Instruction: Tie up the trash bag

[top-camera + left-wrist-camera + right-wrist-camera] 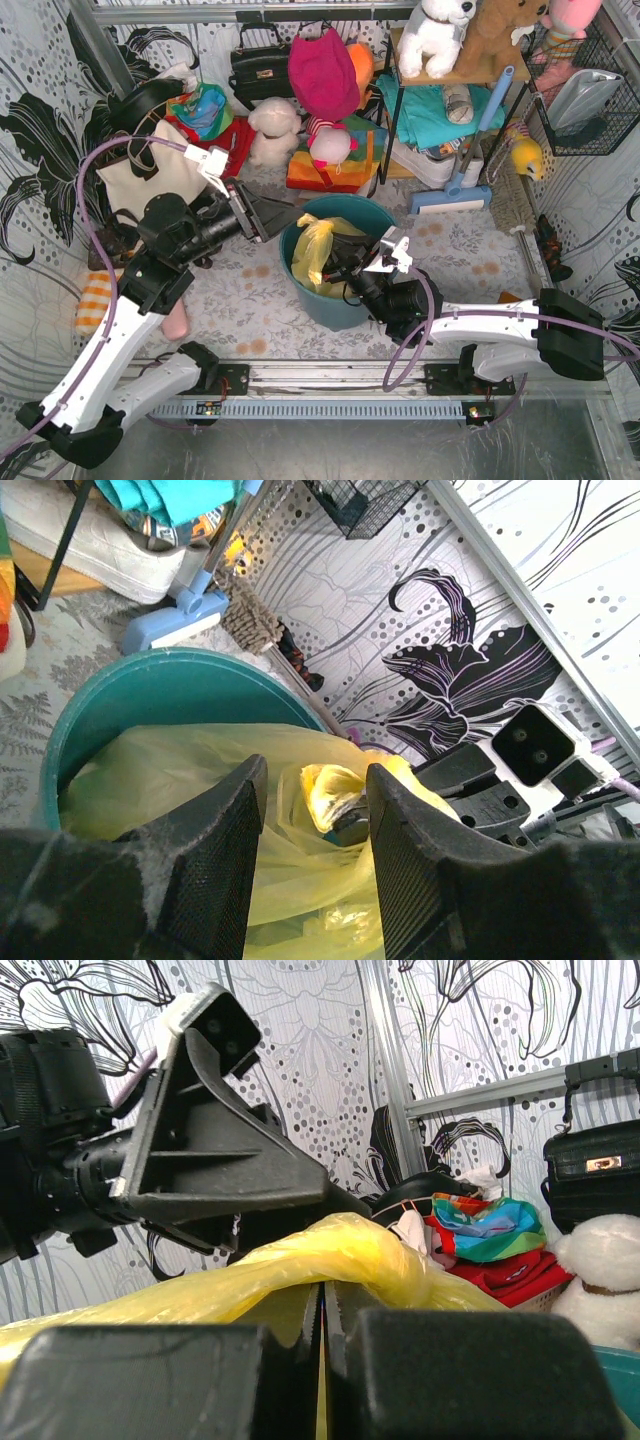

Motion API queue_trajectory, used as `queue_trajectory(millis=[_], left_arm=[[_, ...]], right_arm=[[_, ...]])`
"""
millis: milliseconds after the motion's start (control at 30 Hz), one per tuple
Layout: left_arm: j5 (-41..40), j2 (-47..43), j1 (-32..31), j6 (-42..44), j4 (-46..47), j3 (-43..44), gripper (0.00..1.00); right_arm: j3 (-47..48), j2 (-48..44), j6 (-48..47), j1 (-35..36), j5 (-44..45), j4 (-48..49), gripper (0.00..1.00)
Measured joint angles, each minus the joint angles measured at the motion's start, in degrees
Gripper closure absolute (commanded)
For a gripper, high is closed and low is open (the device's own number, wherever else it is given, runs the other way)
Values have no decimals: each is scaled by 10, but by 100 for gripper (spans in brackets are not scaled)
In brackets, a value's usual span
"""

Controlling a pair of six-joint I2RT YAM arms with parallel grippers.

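- Two robot arms flank the trash bag (312, 250), which sits inside a teal bucket (330, 305) on the patterned counter (255, 300). Its yellow mouth is bunched above the rim on the bucket's left side.
- The right fingers (450, 1370) are pressed together on a gathered rope of yellow film, and a sliver of it shows in the slit between them. The left fingers (205, 865) stand partly open, aimed at a twisted yellow lump of the bag just ahead, and touch nothing that can be seen.
- Thin and crinkly, the film looks nearly weightless, limp and slick. It would likely slide through a loose pinch and could stretch or tear under a hard pull. The best hold appears to be the bunched, twisted neck, where the layers are thickest, rather than the single-layer skirt draped in the bucket.
- Most of the bag lies below the bucket's rim, out of sight, and its contents cannot be made out. Whether the twisted lump is already a loop or half-knot, or merely a crumple, is unclear. From above, the right arm's wrist hardware covers its fingertips, and the right wrist view crops the bag at the left side.
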Motion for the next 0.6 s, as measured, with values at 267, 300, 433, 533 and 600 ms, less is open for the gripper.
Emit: queue_trajectory(millis=[267, 300, 433, 533, 600], left_arm=[[24, 17, 0, -35, 41, -31, 51], [26, 18, 0, -38, 44, -36, 53], [35, 20, 0, -52, 58, -48, 63], [42, 23, 0, -59, 70, -49, 74], [48, 24, 0, -62, 75, -49, 87]], right_arm=[[-1, -1, 0, 0, 0, 0, 100], [-1, -2, 0, 0, 0, 0, 100], [-3, -2, 0, 0, 0, 0, 100], [-4, -2, 0, 0, 0, 0, 100], [-5, -2, 0, 0, 0, 0, 100]])
